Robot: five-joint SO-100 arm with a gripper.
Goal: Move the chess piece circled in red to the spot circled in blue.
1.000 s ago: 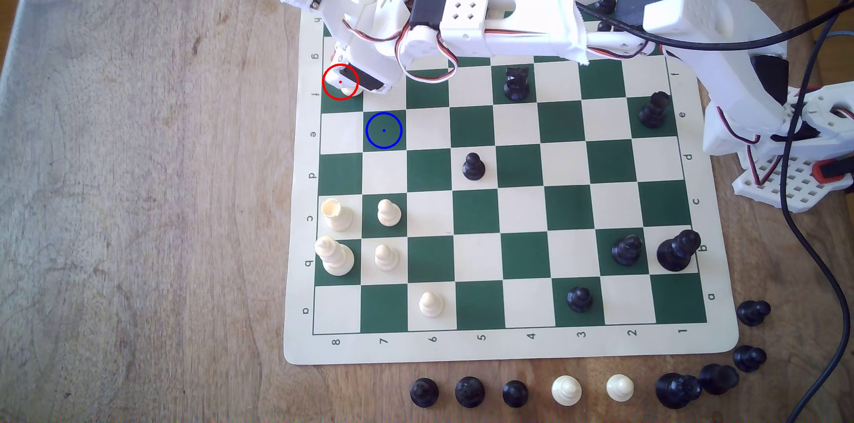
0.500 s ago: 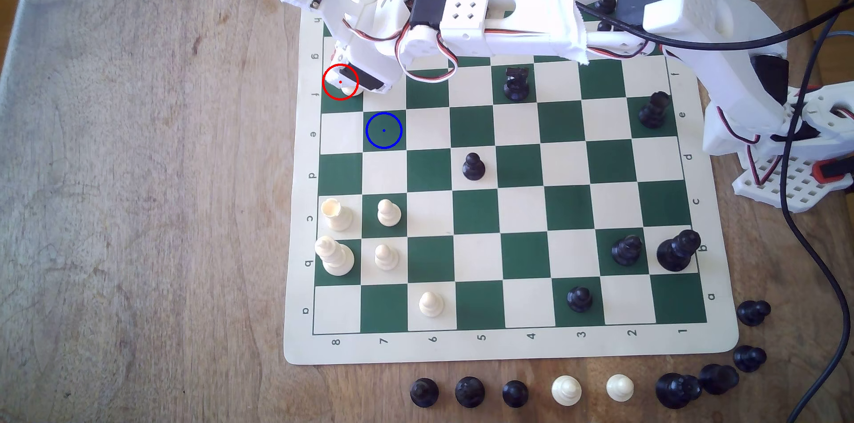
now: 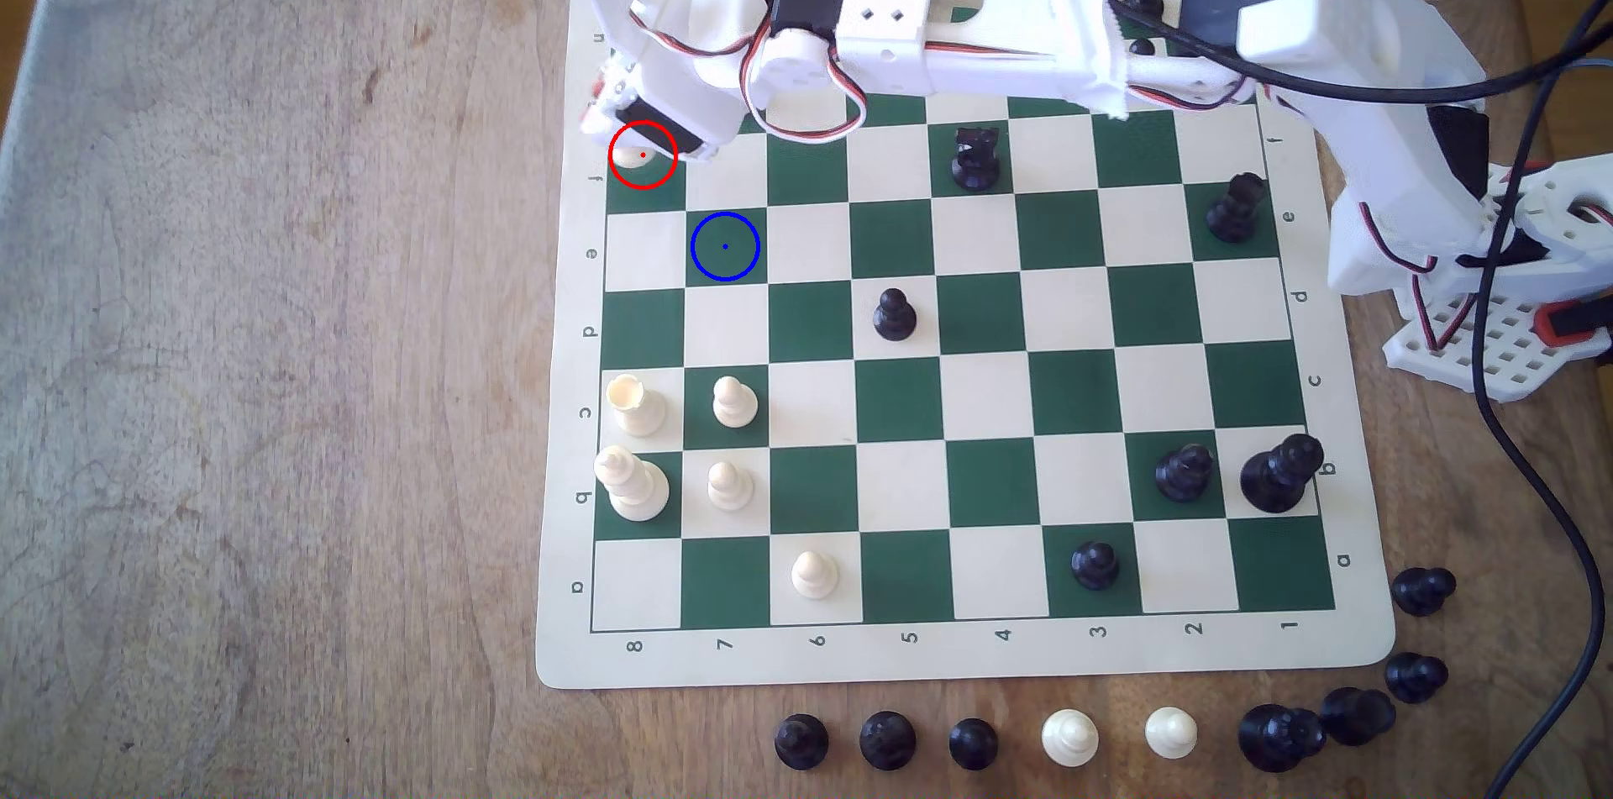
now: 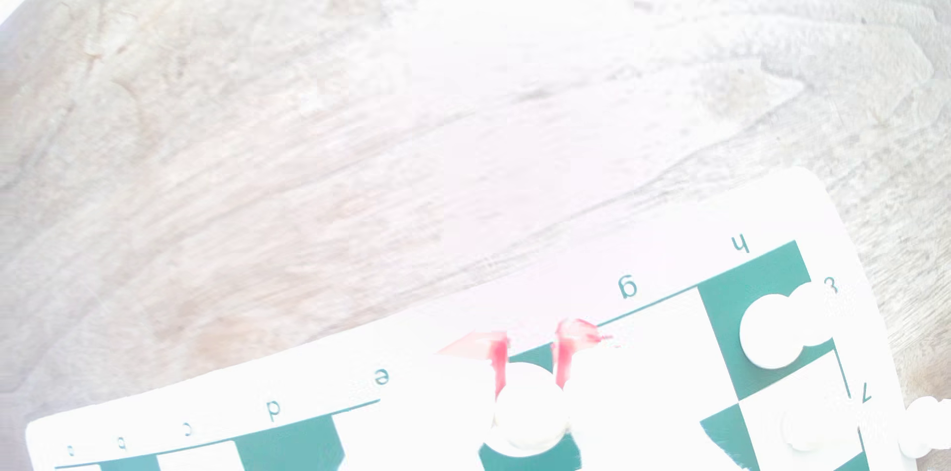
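change: we see the gripper [image 3: 630,138] risen since a second ago, the chess piece [image 3: 630,153] coming up clamped between its red-tipped fingers [image 4: 498,365] | piece: over red-ringed square | judgement: lift begun; the spot [image 3: 724,247] diagonally adjacent, bare

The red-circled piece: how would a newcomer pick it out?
Find the green board and follow its edge on the exterior view's left up to row f. There the gripper stands over a cream piece inside a red ring, alone, well apart from the cream cluster lower down.
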